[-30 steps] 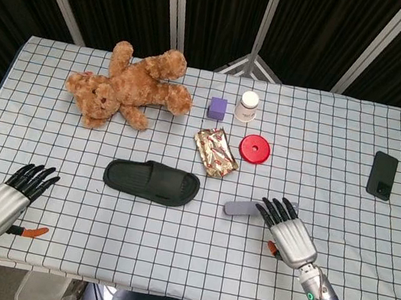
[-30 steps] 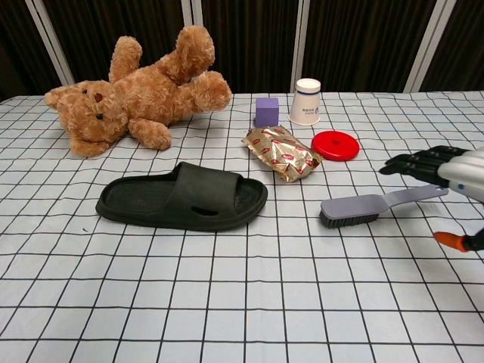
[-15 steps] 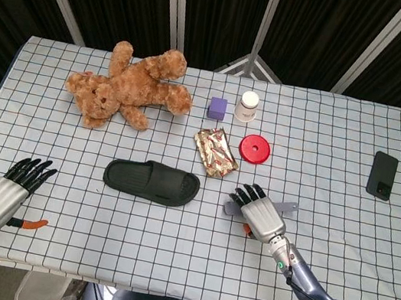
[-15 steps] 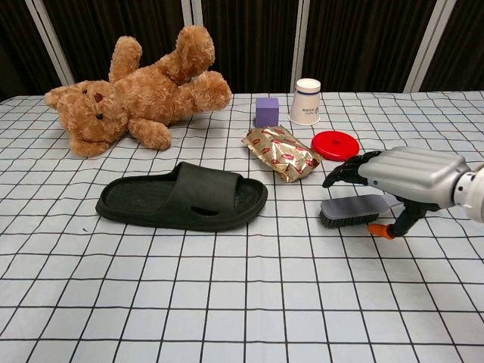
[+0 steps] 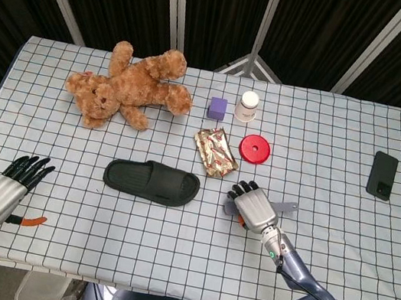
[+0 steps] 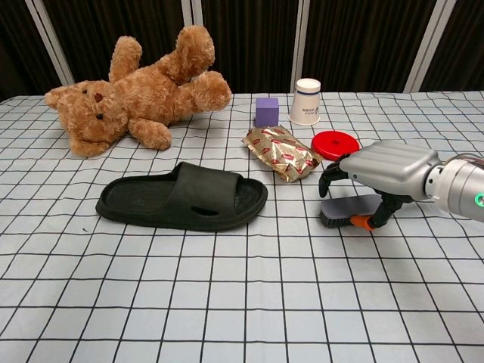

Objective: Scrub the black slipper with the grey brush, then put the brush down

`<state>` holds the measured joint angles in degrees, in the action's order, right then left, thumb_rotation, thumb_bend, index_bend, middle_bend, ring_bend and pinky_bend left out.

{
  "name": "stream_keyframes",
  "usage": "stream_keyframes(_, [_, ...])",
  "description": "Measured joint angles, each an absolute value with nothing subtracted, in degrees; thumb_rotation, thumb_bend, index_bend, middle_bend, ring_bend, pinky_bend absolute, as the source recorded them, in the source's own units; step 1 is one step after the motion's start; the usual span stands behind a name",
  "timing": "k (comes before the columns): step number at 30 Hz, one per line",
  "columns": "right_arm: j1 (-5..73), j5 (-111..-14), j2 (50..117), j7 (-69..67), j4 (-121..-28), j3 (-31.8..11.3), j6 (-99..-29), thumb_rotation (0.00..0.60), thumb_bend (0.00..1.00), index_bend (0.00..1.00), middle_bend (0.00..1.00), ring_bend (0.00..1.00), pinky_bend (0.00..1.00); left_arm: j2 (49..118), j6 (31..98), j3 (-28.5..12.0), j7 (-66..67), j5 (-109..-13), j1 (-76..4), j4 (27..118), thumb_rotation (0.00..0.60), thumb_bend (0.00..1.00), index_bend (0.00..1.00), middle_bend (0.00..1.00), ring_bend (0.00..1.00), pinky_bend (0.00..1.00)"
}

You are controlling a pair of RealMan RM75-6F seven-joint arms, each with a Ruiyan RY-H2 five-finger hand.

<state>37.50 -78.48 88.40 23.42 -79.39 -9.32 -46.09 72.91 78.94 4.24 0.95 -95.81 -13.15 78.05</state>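
- Right hand [image 6: 382,170] sat directly over the grey brush [image 6: 349,209], fingers curled down across the brush head. We couldn't tell whether they had actually closed on it; the brush lay flat on the worktop [image 5: 167,253], so no lift.
- Brush handle stuck out past the hand on the far-right side in the head view.
- Left hand [image 5: 5,189] hung near the worktop's front-left corner, well apart from everything, fingers straight and spread, holding nothing.
- Black slipper [image 6: 184,198] lay to the left of the right hand, near but not touching brush or hand.
- Progress, as we judged it: at the pick-up step. Nothing scrubbed yet. Left: secure the grasp, lift, carry across to the slipper, scrub, put the brush down.
- Count: one slipper, one brush, one teddy bear [image 5: 130,87], one purple block [image 5: 217,108], one paper cup [image 5: 248,105], one red lid [image 5: 255,149], one foil snack packet [image 5: 216,152], one phone [image 5: 382,175].
- Packet and red lid sat just beyond the right hand, so we'd watch clearance on the lift.
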Motion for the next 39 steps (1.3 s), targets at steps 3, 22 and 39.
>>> stream_keyframes(3, [37.7, -78.5, 88.5, 23.1, -79.0, -9.1, -46.6, 0.6, 0.41, 0.38, 0.31, 0.22, 0.26, 72.9, 78.8, 4.2, 1.1, -95.7, -13.2, 78.1, 0.386, 0.08, 0.0, 0.0, 0.0, 0.07])
stream_keyframes(22, [37.7, -80.3, 90.2, 16.7, -75.6, -6.8, -49.8, 0.6, 0.41, 0.72, 0.58, 0.49, 0.52, 73.1, 78.7, 4.5, 1.8, -95.8, -13.2, 78.4, 0.385, 0.08, 0.0, 0.0, 0.0, 0.07])
stream_keyframes(39, [38.1, -86.7, 88.7, 11.1, -76.4, -5.5, -55.9, 0.6, 0.46, 0.77, 0.61, 0.53, 0.57, 74.2, 75.2, 5.9, 2.3, -99.8, -16.6, 79.3, 0.397, 0.32, 0.0, 0.0, 0.0, 0.07])
